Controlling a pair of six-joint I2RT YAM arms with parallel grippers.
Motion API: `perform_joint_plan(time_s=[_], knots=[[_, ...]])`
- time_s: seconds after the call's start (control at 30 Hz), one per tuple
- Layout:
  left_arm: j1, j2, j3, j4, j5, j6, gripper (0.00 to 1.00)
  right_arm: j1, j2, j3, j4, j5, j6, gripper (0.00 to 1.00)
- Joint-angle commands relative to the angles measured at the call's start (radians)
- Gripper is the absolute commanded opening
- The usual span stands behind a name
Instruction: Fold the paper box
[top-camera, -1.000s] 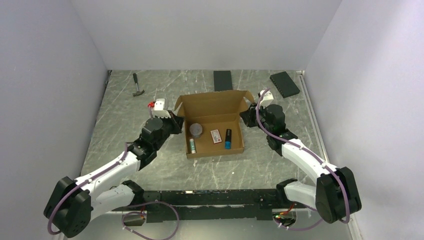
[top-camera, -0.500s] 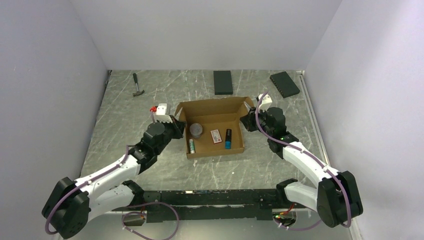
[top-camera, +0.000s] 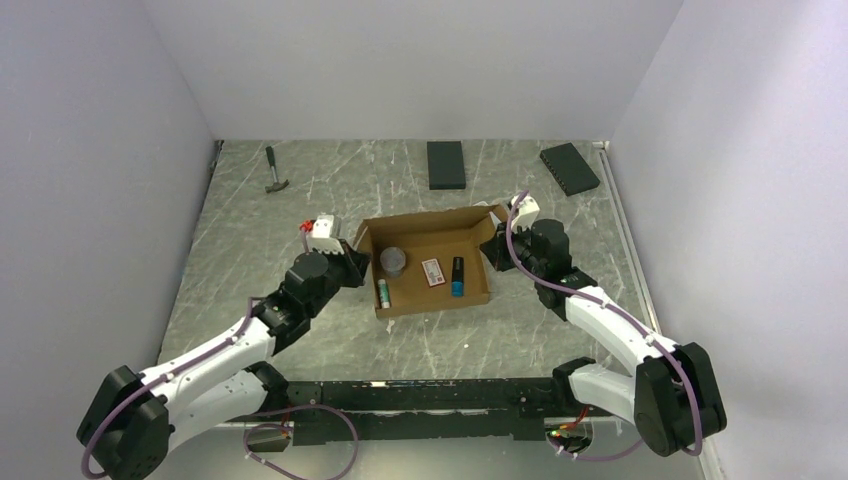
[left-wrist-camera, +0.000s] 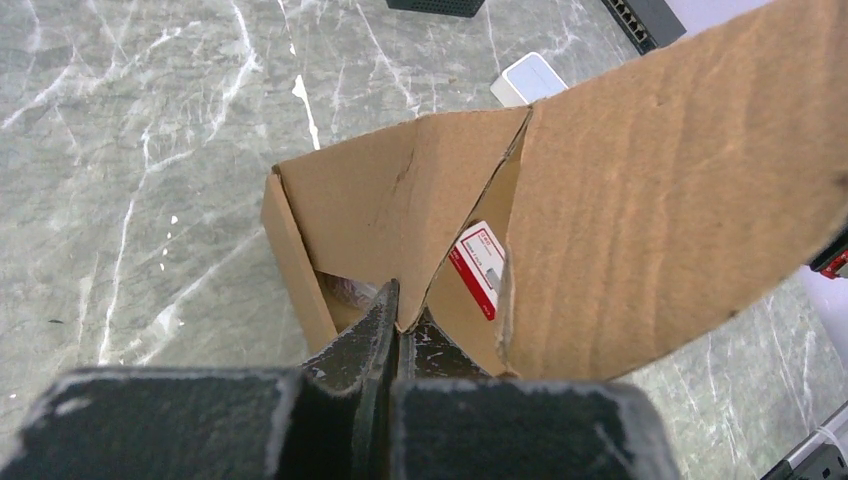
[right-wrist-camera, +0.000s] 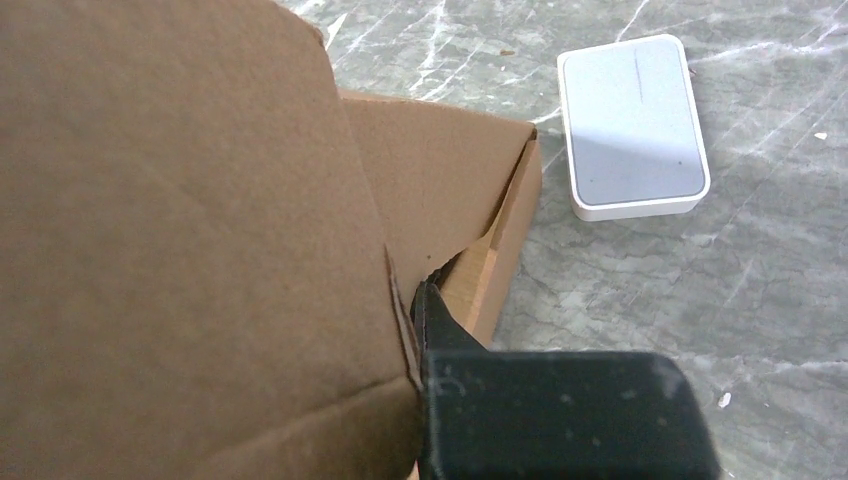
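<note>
Paper box (top-camera: 415, 226): brown, open-topped, mid-table, set btwn the two grippers. Far wall stands up and the near wall is low.
Hammer (top-camera: 274, 170): far-L part of the table, well apart from the box.
Left gripper (top-camera: 348, 262): at the box's L side by the far-L corner. In the L wrist view its fingers (left-wrist-camera: 372, 325) are pressed together, pinching the edge of a cardboard flap.
Box contents, L to R: thin white-green tube (top-camera: 384, 292), grey round can (top-camera: 393, 261), red-white card (top-camera: 432, 272), blue-black stick (top-camera: 457, 277). All lie on the box floor. Print is too small to read.
L wrist vs top: the top view shows all four items. The L wrist view shows only the card and part of the round can thru gaps, since a big raised flap blocks the rest of the inside.
Black slabs (top-camera: 446, 164) (top-camera: 570, 167): far end of the table behind the box, apart from it and from each other.
Right gripper (top-camera: 497, 245): at the box's R side by the far-R corner. The R wrist view shows one finger (right-wrist-camera: 432, 315) tight against a raised flap. The 2nd finger is hidden behind the cardboard, so it's prob. pinching that flap.
White case (right-wrist-camera: 632, 125): flat on the table just beside the box's corner, not touching. Clear in both wrist views; in the top view can't pick it out near the R wrist.
</note>
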Motion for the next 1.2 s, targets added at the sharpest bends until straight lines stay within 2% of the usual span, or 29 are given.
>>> perform_joint_plan(time_s=[0.0,0.33,0.53,0.6,0.73,0.83,0.97,1.0,1.07,1.17], knots=[[-0.012,-0.017,-0.011,-0.062,0.057,-0.020,0.03,0.006,-0.005,-0.027,-0.065,-0.023,-0.009,0.08],[-0.012,-0.119,0.002,-0.156,0.055,-0.007,0.21,-0.003,-0.003,-0.041,-0.042,-0.010,-0.012,0.05],[-0.012,-0.192,0.016,-0.238,0.072,0.003,0.25,-0.003,-0.006,-0.044,-0.036,-0.001,-0.018,0.03],[-0.011,-0.233,0.021,-0.282,0.093,0.011,0.26,-0.004,-0.008,-0.045,-0.033,-0.002,-0.017,0.03],[-0.011,-0.353,0.044,-0.381,0.151,0.052,0.34,-0.007,-0.013,-0.047,-0.028,-0.011,-0.012,0.03],[-0.012,-0.467,0.096,-0.468,0.166,0.095,0.49,-0.011,-0.016,-0.050,-0.023,-0.023,-0.011,0.03],[-0.012,-0.558,0.164,-0.498,0.149,0.140,0.91,-0.020,-0.022,-0.051,-0.012,-0.040,-0.015,0.03],[-0.011,-0.563,0.185,-0.492,0.154,0.163,0.98,-0.023,-0.023,-0.051,-0.009,-0.045,-0.015,0.03],[-0.012,-0.534,0.249,-0.487,0.185,0.244,0.99,-0.025,-0.025,-0.053,-0.002,-0.053,-0.015,0.03],[-0.012,-0.388,0.396,-0.524,0.275,0.384,0.99,-0.029,-0.025,-0.055,0.004,-0.060,-0.012,0.03]])
